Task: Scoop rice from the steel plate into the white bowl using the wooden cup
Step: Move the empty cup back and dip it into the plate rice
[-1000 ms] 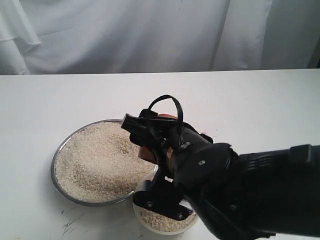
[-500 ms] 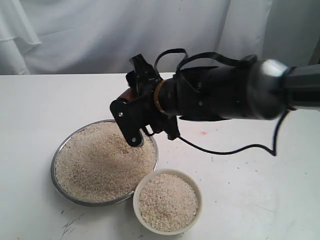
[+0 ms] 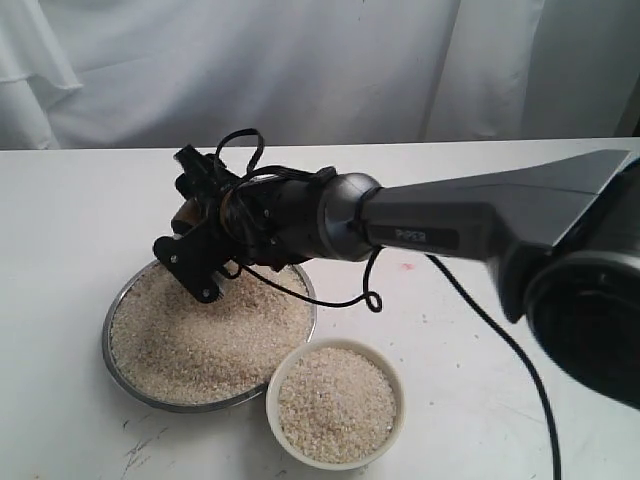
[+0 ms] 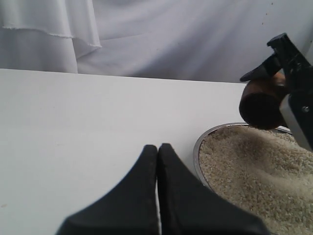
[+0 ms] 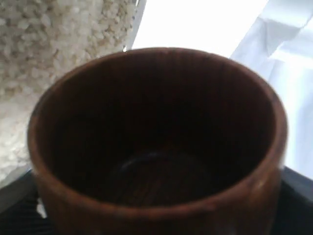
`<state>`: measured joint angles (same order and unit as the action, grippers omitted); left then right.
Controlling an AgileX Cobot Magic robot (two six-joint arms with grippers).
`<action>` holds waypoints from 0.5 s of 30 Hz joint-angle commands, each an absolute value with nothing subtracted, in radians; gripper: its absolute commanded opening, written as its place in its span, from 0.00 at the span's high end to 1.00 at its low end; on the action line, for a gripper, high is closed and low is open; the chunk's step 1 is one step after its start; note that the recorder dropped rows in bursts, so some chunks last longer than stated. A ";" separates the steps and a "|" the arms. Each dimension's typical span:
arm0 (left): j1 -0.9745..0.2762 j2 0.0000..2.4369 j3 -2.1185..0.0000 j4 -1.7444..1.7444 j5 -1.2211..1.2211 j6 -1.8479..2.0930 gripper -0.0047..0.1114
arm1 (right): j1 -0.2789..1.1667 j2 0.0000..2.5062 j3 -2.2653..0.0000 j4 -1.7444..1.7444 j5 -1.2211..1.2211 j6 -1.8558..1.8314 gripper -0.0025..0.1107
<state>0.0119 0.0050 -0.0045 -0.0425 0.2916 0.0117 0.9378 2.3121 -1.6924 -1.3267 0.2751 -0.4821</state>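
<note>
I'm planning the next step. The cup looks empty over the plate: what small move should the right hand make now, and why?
Probably tip the wooden cup mouth-first down into the rice. Its inside shows bare wood, and the right hand holds it at the steel plate's far rim, over the heap.

The right claw (image 3: 196, 232) hangs over the far edge of the steel plate (image 3: 108, 335), clamped on the wooden cup (image 3: 183, 214) — only a brown sliver shows; rice (image 3: 200, 335) lies just below the claw; the white bowl (image 3: 272, 392) — rice-filled — sits well below and right of it.
</note>
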 commanded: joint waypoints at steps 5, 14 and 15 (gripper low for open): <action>0.010 0.000 0.000 -0.043 0.285 0.009 0.96 | 0.964 2.411 -1.793 -1.454 0.324 -0.546 0.98; 0.010 0.000 0.000 -0.043 0.285 0.009 0.96 | 0.986 2.441 -1.793 -1.445 0.310 -0.626 0.98; 0.010 0.000 0.000 -0.043 0.285 0.009 0.96 | 0.994 2.441 -1.793 -1.424 0.310 -0.651 0.98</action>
<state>0.0119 0.0050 -0.0045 -0.0425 0.2916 0.0117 0.9828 2.4276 -1.7942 -1.4661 0.3063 -0.6049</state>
